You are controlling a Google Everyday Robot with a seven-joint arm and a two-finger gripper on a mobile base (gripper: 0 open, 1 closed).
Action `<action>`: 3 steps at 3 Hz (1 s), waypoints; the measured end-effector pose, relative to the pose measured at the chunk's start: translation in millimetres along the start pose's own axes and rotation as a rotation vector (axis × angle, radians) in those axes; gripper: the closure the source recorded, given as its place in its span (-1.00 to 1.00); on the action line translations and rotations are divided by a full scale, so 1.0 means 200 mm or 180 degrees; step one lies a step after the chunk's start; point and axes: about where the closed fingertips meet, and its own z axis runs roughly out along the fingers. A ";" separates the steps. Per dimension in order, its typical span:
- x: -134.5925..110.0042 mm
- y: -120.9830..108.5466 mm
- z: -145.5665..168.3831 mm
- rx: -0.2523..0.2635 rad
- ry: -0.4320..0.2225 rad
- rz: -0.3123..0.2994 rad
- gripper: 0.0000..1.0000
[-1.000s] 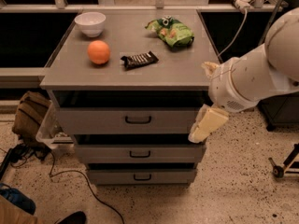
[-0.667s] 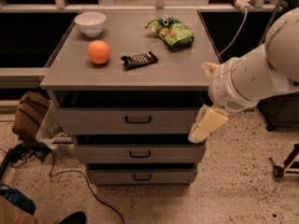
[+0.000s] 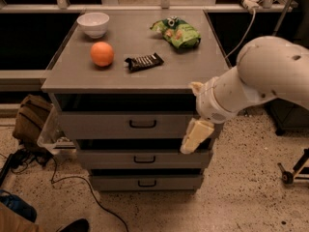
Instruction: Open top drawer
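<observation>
The top drawer [image 3: 96,125] is the uppermost, widest grey front of the cabinet, with a small black bar handle [image 3: 142,124] at its centre. Its front sits back under the cabinet top with a dark gap above it. My gripper [image 3: 194,138], cream-coloured on the end of a white arm [image 3: 270,74], hangs in front of the right end of the top drawer front. It is to the right of the handle and apart from it, and it holds nothing that I can see.
Two narrower grey drawers [image 3: 145,159] [image 3: 146,182] lie below. On the cabinet top [image 3: 72,76] are a white bowl [image 3: 93,23], an orange [image 3: 102,53], a dark snack bar [image 3: 144,61] and a green chip bag [image 3: 177,31]. A bag [image 3: 31,120] and cables [image 3: 72,182] lie on the floor at left.
My gripper and arm have moved left and slightly down, from beside the cabinet's right edge to in front of the right end of the top drawer front. The drawers have not moved.
</observation>
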 end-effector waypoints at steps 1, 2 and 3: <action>0.01 0.00 0.21 -0.0254 -0.0101 -0.0015 -1.00; 0.02 0.00 0.29 -0.0394 -0.0056 -0.0062 -1.00; 0.02 0.00 0.29 -0.0400 -0.0055 -0.0065 -1.00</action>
